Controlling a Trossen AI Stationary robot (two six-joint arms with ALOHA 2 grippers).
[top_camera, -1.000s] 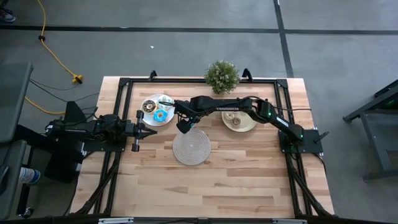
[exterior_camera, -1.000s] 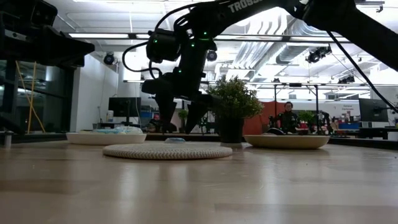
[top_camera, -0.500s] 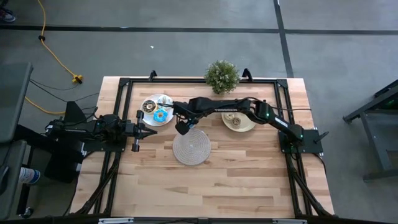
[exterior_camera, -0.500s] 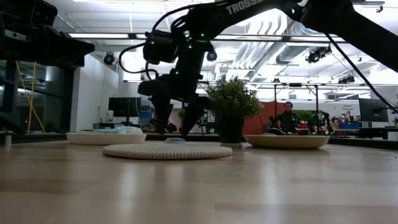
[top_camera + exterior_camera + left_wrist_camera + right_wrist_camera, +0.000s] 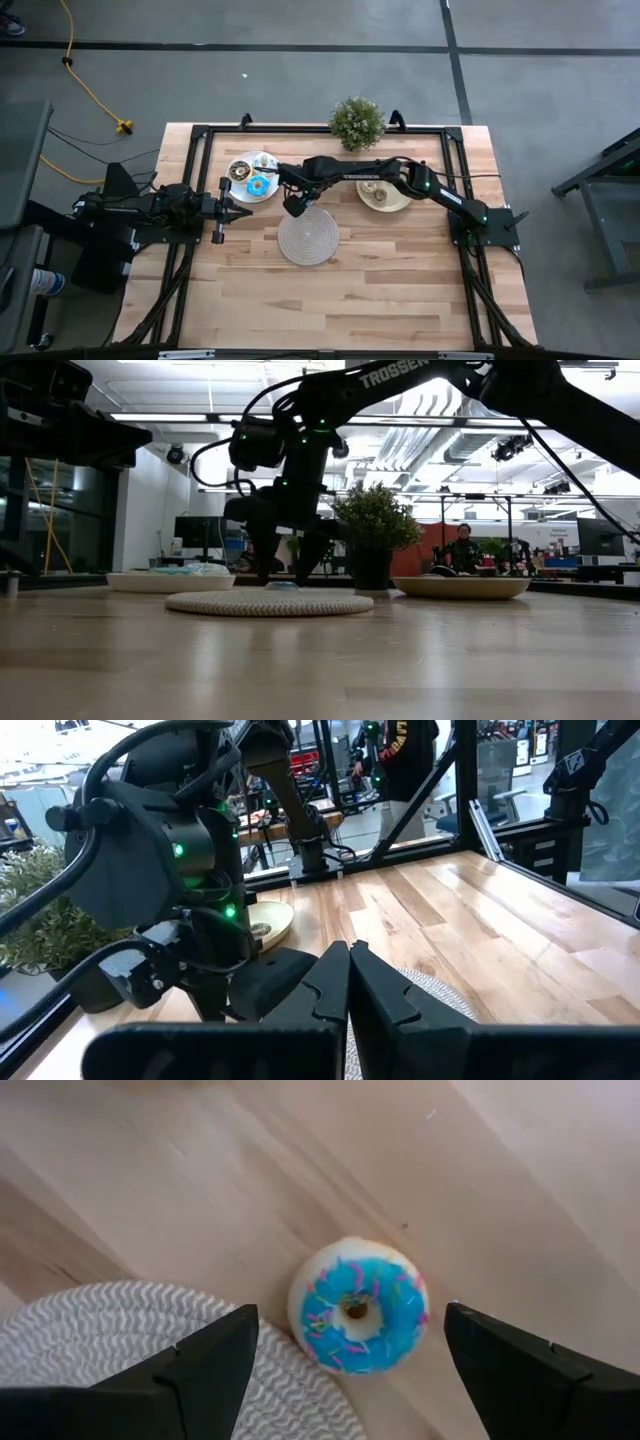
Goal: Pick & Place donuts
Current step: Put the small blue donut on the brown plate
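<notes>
- The right hand (image 5: 345, 1355) hangs low over the desk (image 5: 350, 290) with its fingers (image 5: 205, 1370) spread wide and nothing between them. Over the last second it has barely moved, staying over the woven mat's rim.
- Straight under it lies a blue-iced donut (image 5: 357, 1304) with sprinkles, flat on the bare desk, its edge just touching or overlapping the rim of the mat. Both fingers flank it, neither touching.
- That pose looks like lining up for a grasp: the donut is centred in the gap, so a descent and a squeeze seem to be what is left.
- Further out, more donuts sit on the white plate (image 5: 240, 185) and on the cream plate (image 5: 397, 202), beside a potted plant (image 5: 357, 122).
- The left hand (image 5: 228, 208) waits at the desk's left side, fingers pressed together, empty.
</notes>
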